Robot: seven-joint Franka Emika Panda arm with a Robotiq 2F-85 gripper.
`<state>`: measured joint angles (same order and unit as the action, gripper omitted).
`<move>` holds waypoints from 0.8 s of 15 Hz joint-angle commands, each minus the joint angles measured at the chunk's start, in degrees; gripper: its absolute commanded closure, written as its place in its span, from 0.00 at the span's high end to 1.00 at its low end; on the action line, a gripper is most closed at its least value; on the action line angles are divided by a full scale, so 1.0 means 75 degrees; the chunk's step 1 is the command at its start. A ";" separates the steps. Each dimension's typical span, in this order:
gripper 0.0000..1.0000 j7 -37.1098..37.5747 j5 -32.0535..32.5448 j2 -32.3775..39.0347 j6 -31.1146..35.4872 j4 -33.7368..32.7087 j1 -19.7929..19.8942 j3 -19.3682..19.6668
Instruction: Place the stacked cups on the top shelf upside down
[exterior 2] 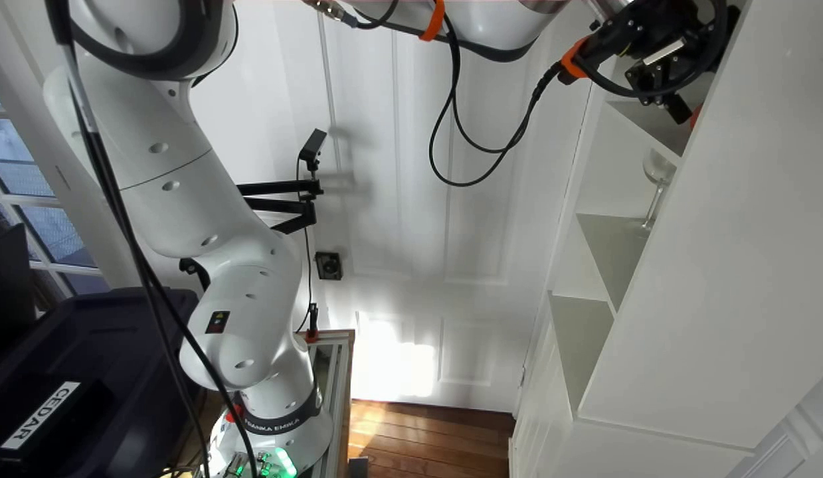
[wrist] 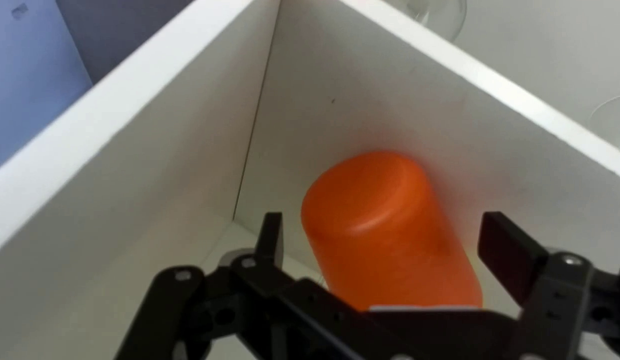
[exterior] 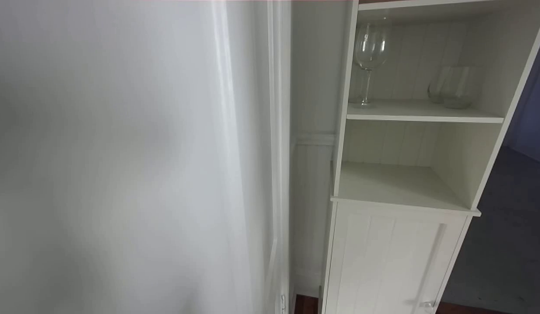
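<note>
Orange cups (wrist: 390, 240), only the outside one showing, are on the top shelf (wrist: 455, 125), with the claw (wrist: 383, 220) spread wide on both sides and gripping nothing, so it should probably back straight out, slowly, without bumping the cups or the wall (wrist: 184, 135).

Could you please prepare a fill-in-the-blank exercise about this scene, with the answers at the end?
1. In the wrist view, the tool is not shut but ___.
2. The wine glass sits on a ___ shelf than the orange cup.
3. Unlike the tumblers, the wine glass has a long thin ___.
4. The white label in an exterior view reads ___.

Missing words: open; lower; stem; CEDAR.
</note>
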<state>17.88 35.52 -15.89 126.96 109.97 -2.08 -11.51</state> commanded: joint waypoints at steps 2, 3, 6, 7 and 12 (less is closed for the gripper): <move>1.00 -0.0460 -0.0269 0.0358 -0.0055 -0.0440 -0.0034 0.0145; 0.94 -0.0539 -0.0319 0.0411 -0.0079 -0.0486 -0.0042 0.0168; 0.59 -0.0770 -0.0430 0.0552 -0.0106 -0.0614 -0.0060 0.0226; 0.52 -0.0830 -0.0452 0.0599 -0.0118 -0.0660 -0.0063 0.0240; 0.44 -0.1004 -0.0454 0.0704 -0.0194 -0.0822 -0.0059 0.0255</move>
<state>12.51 33.15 -11.72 126.94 106.03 -2.11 -9.98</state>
